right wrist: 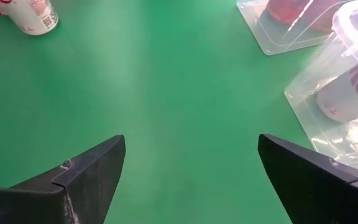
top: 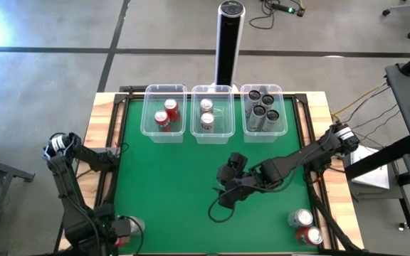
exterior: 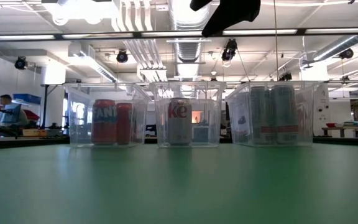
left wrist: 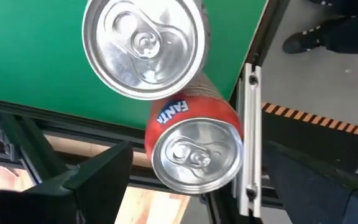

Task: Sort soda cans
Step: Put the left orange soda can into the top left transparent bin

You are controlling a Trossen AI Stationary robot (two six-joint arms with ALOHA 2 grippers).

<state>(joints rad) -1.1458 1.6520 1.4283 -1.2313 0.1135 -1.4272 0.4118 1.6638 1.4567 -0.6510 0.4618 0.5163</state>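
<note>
The 3 clear tubs at the far edge of the bench (top: pixel 162 213) are partly filled: the left tub (top: pixel 164 132) holds 2 red cans (top: pixel 166 114), the middle tub (top: pixel 212 134) 2 silver-white cans (top: pixel 206 114), the right tub (top: pixel 265 131) 4 dark grey cans (top: pixel 260 108). Left to sort — a silver can (top: pixel 300 217) and a red can (top: pixel 309 235) at the near right corner, and what looks like 2 more cans (top: pixel 125 232) by the left gripper (top: pixel 112 231) at the near left corner, whose jaws I cannot tell. The right gripper (right wrist: pixel 188 168) hangs over mid-bench, jaws spread wide and empty — most of the sorting looks done
</note>
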